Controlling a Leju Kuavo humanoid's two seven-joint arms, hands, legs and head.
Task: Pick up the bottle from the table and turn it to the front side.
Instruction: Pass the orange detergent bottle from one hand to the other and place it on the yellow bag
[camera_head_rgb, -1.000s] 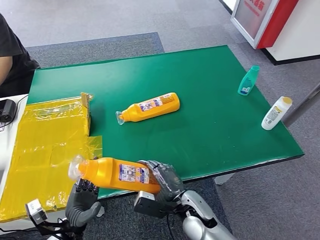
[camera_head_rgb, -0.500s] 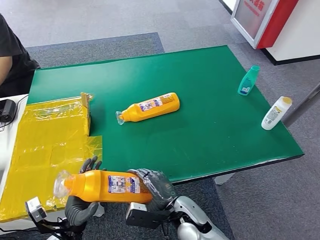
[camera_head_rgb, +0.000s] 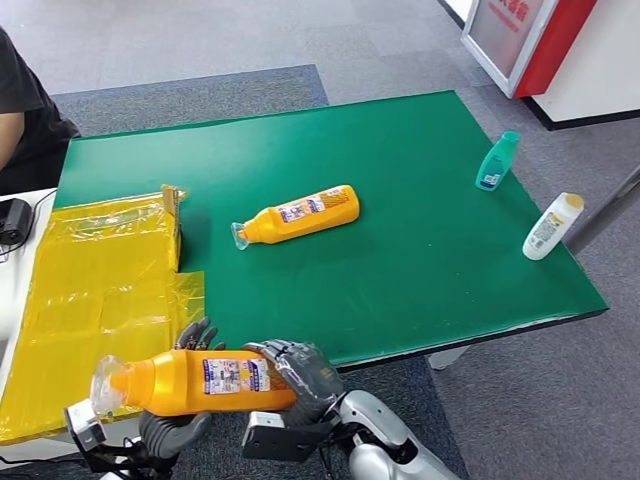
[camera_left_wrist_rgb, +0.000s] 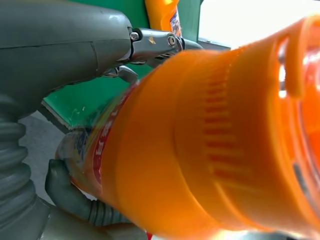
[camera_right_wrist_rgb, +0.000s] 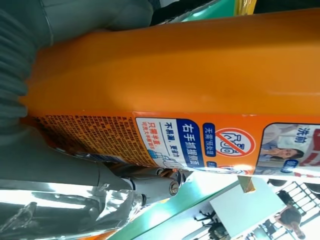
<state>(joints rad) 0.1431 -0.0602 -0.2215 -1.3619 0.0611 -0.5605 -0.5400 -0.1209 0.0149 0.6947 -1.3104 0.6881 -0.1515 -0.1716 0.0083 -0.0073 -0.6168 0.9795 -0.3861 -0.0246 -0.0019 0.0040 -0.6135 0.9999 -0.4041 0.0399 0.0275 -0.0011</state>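
You have the bottle (camera_head_rgb: 192, 380) off the table (camera_head_rgb: 423, 260), just past its near edge, lying level. Your right hand (camera_head_rgb: 298, 375) grips the base; your left hand (camera_head_rgb: 177, 425) cups the neck end, still open, about to take hold.

The right hand (camera_head_rgb: 302, 372) has dark grey fingers with a mottled, shiny look, joined to a rounded silver forearm behind it. Under its wrist sits a dark boxy block. In the right wrist view the fingers (camera_right_wrist_rgb: 151, 182) show bare metal links with a round screw head, beside a grey ribbed cover. The left hand (camera_head_rgb: 177, 425) is dark grey with segmented fingers; beside its wrist sits a small pale camera block on a dark bracket.
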